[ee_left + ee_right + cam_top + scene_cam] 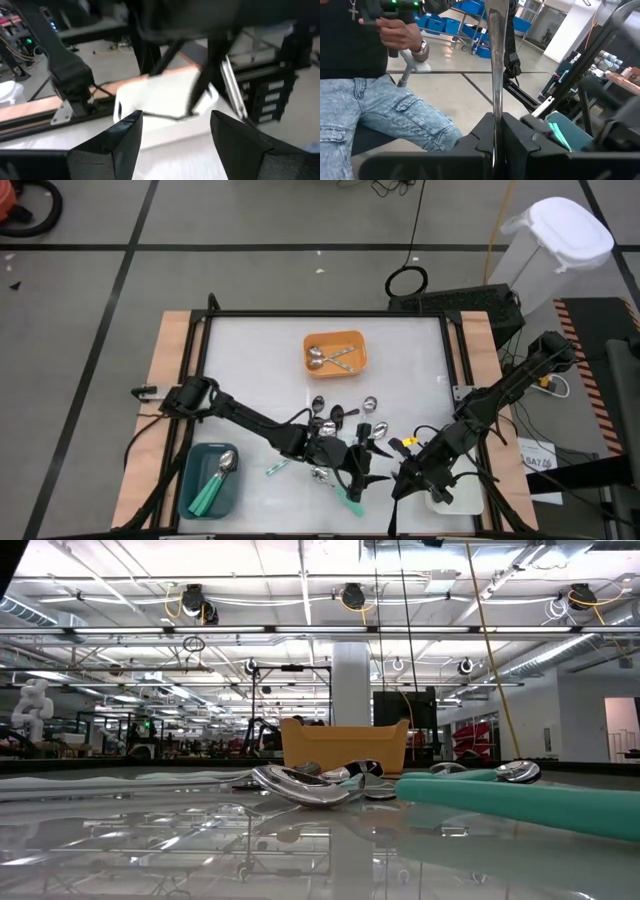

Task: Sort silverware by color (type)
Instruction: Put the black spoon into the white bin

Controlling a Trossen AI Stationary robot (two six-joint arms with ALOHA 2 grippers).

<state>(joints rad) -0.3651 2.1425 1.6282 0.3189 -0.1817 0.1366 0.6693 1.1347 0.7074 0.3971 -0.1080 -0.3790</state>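
Orange tray (357, 364): 2 silver spoons (325, 358). Left claw (362, 480) apart; right claw (495, 145) clamps silver spoon (494, 65).

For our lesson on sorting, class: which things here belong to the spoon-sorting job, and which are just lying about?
Job: loose spoons; silver spoon clamped in right gripper; open left gripper; orange tray, teal tray, white tray.
Lying about: white bin; cable coil; seated person.

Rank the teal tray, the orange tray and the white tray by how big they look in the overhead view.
1. teal tray, looks largest.
2. orange tray, clearly smaller.
The white tray cannot be ranked: the right gripper and its arm cover most of it.
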